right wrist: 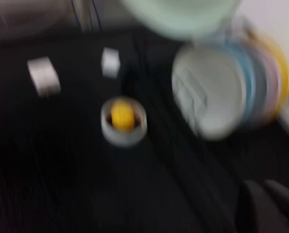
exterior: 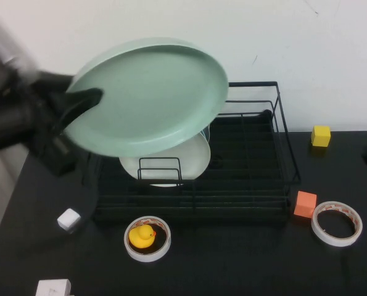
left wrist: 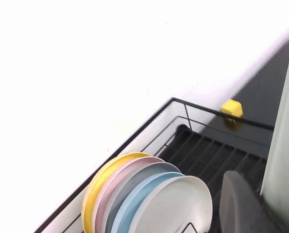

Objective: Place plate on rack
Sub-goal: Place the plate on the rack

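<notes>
High view: left gripper (exterior: 87,102) is clamped on the mint-green plate (exterior: 152,95), tilted above the rack (exterior: 257,203). Right gripper (right wrist: 265,204) hangs over the worktop (exterior: 232,265), fingers too blurry, can't tell.

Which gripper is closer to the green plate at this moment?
Left. The left gripper holds the plate by its rim above the rack. The right gripper is off to the side, not touching it.
</notes>
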